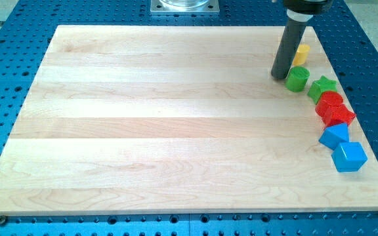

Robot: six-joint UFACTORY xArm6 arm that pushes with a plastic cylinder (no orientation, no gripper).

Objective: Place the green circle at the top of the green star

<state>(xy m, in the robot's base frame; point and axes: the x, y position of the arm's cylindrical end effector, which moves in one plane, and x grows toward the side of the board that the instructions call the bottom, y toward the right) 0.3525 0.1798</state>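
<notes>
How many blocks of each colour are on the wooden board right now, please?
Green: 2, the green circle and the green star
Red: 2, red blocks
Blue: 2, blue blocks
Yellow: 2, yellow blocks
Total: 8
My tip is beside the green circle, on its left.

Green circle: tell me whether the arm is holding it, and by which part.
Nothing is held; the arm has only a rod. My tip stands just off the left side of the green circle, seemingly touching it. The green star lies to the circle's right.
</notes>
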